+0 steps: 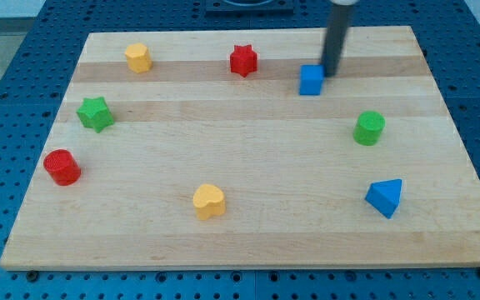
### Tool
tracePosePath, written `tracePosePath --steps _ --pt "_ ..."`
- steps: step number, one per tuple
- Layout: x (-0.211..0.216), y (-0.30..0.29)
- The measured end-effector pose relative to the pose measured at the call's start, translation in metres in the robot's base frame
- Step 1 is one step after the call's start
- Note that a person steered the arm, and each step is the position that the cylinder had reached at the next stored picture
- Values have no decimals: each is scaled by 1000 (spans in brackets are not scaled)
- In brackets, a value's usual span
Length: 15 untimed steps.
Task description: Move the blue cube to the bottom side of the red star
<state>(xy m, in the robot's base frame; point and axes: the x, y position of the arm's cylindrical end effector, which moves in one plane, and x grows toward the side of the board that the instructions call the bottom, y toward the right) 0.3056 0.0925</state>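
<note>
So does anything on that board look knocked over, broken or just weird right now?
Nothing stands out. The blocks sit flat and apart on the wooden board, none tipped or damaged. My tip is right beside the blue cube, on the cube's right in the view, with the red star further left.

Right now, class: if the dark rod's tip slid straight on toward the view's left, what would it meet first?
My tip sits at the right edge of the blue cube, so it meets that first; the red star lies beyond.
</note>
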Motion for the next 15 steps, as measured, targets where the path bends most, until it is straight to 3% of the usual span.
tracePosePath --steps 1,2,3,4,5,7,10,12,13,14,15 --pt "3 -18" --pt "5 71" --pt "24 66" --pt "14 -14" --pt "29 -58" --pt "48 -22" --pt "65 -77" --pt "62 -88" --pt "34 -85" --pt "20 -117" --pt "23 -192"
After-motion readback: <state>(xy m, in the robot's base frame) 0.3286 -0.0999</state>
